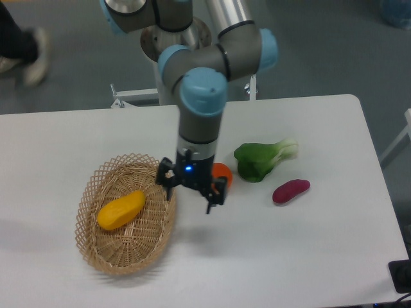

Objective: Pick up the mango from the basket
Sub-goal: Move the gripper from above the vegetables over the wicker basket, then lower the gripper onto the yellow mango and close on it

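While the mango [120, 210] lies untouched on the floor of the basket [101, 175], tilted with its right end a little farther from the camera than its left, the approach is the step in hand: nothing has been grasped and the fruit has not been lifted. The tool [189, 190] hangs over the right rim of the basket, its two fingers spread apart and holding nothing, one fingertip just over the wicker edge and the other over bare bench [295, 256] to the right. It stands to the right of the mango and apart from it, and how high it hangs above the weave cannot be read from this single view. Behind the tool, partly hidden by it, sits an orange fruit [224, 172]; farther right lie a leafy green vegetable [257, 160] and a purple sweet potato [290, 190], none of them part of the job. The next move, as I judge it, calls for carrying the tool left until it is centred over the mango, turning the wrist so the fingers straddle the fruit's narrow width rather than its length, then descending inside the flared rim without catching the weave, and closing. A smooth, rounded skin may slip if the grip lands off-centre.
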You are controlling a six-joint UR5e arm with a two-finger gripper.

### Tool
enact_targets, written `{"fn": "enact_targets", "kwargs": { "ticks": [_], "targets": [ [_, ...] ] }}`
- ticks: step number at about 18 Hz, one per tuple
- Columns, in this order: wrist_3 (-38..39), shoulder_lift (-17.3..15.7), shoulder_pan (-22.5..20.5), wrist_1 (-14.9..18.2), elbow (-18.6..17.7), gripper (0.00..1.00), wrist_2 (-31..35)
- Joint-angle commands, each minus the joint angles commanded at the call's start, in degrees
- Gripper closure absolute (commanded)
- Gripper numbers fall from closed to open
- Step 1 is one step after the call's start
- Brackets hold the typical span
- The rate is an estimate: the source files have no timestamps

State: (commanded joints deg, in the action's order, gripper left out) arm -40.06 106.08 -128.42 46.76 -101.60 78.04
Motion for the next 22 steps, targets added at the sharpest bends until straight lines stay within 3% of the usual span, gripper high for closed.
{"fn": "enact_targets", "kwargs": {
  "ticks": [4, 10, 22],
  "targets": [
    [-8.5, 0.9, 3.1, 0.0, -1.8, 0.0, 0.2],
    [-9.1, 4.8, 8.5, -0.7, -2.2, 0.0, 6.2],
    [-8.5, 6.5, 10.7, -1.2, -3.3, 0.0, 6.2]
  ]
}}
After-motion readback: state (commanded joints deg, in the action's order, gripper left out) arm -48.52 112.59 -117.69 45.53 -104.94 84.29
